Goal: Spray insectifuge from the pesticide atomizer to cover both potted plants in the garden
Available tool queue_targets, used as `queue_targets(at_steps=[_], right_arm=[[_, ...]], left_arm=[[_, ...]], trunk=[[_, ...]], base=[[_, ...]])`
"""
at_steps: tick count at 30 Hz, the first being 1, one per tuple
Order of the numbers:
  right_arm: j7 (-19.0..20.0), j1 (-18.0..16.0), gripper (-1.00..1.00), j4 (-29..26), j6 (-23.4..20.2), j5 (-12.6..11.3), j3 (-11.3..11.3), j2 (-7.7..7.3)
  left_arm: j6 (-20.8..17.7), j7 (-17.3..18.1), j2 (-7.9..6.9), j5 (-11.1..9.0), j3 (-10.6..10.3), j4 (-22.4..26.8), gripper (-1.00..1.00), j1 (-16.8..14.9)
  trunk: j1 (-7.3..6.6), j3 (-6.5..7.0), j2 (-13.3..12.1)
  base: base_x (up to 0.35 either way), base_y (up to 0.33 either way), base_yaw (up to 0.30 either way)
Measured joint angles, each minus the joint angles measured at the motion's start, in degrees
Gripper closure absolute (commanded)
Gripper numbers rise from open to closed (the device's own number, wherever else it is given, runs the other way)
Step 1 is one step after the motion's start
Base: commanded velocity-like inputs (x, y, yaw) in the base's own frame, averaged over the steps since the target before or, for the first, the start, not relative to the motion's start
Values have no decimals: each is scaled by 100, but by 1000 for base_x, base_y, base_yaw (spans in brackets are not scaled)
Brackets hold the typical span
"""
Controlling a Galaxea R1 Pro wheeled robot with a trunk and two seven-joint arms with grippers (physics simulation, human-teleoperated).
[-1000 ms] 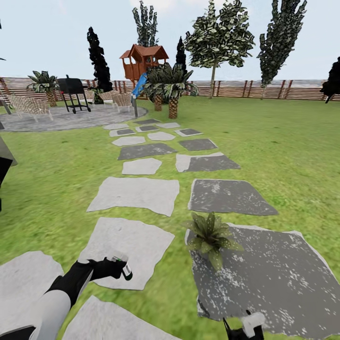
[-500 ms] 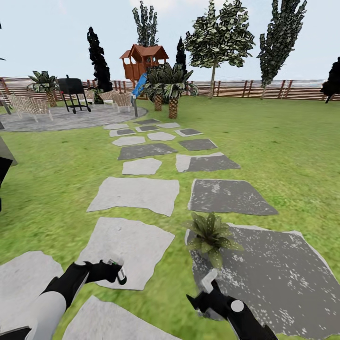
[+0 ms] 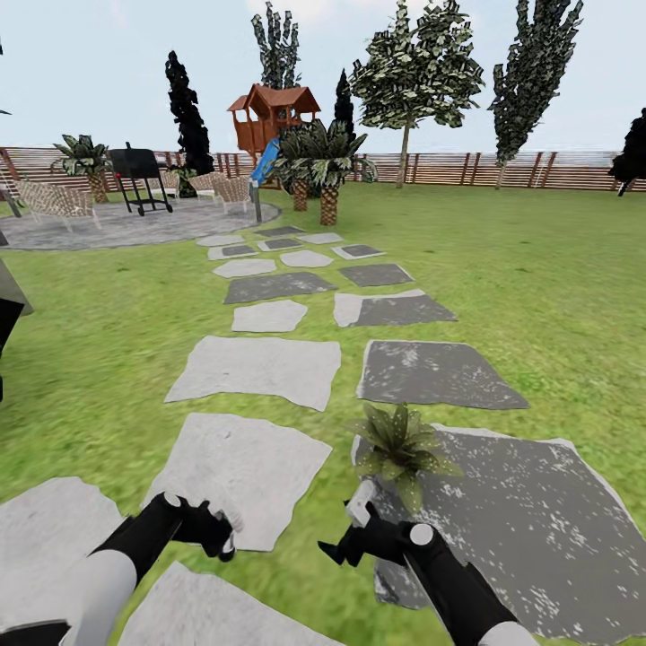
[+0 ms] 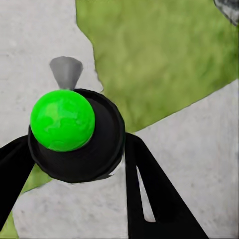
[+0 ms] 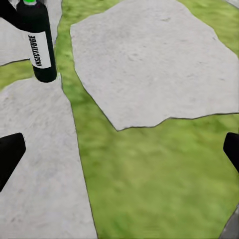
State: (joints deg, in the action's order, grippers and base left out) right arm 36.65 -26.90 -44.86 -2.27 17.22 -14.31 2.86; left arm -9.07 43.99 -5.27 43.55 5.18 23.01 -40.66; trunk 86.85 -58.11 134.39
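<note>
My left gripper (image 3: 218,531) is shut on the pesticide atomizer (image 3: 228,539), a small dark bottle with a pale label, held low over a pale stepping stone (image 3: 242,467). From above, the left wrist view shows the atomizer (image 4: 74,134) with a green cap and grey nozzle between my black fingers (image 4: 149,184). My right gripper (image 3: 334,547) is open and points left toward the bottle. In the right wrist view the atomizer (image 5: 39,42) reads "INSECTIFUGE", well ahead of my spread fingertips (image 5: 10,154). One potted plant (image 3: 401,449) stands just beyond my right gripper, at the edge of a dark stone (image 3: 520,520). The other plant is out of view.
Grey stepping stones (image 3: 260,366) lead across the lawn to a round paved patio (image 3: 108,226) with a black grill (image 3: 139,175) and wicker chairs (image 3: 56,202). Palms (image 3: 325,166), a wooden playhouse (image 3: 272,112) and the slatted fence (image 3: 502,170) lie beyond.
My right arm has come up from the bottom edge and swung left toward the left gripper. The left gripper and atomizer have dropped slightly lower.
</note>
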Motion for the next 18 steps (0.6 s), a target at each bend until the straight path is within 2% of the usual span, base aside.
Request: queue_targets(at_steps=[7, 12, 14, 18], right_arm=[[-35, -24, -100, -41, 123, -30, 35, 218], [-30, -23, -100, -53, 118, -23, 29, 239], [-24, -23, -100, -55, 117, -12, 18, 239], [-12, -24, -100, -22, 116, 15, 18, 229]], left_arm=[[117, -87, 228, -190, 212, -205, 100, 155], [123, -77, 391, -351, 211, -367, 100, 165], [123, -67, 456, -320, 190, -412, 100, 165], [224, -22, 330, -183, 163, -405, 100, 165]], trunk=[[0, 0, 0], [0, 0, 0], [0, 0, 0], [0, 0, 0]], base=[[0, 0, 0], [0, 0, 0], [0, 0, 0], [0, 0, 0]])
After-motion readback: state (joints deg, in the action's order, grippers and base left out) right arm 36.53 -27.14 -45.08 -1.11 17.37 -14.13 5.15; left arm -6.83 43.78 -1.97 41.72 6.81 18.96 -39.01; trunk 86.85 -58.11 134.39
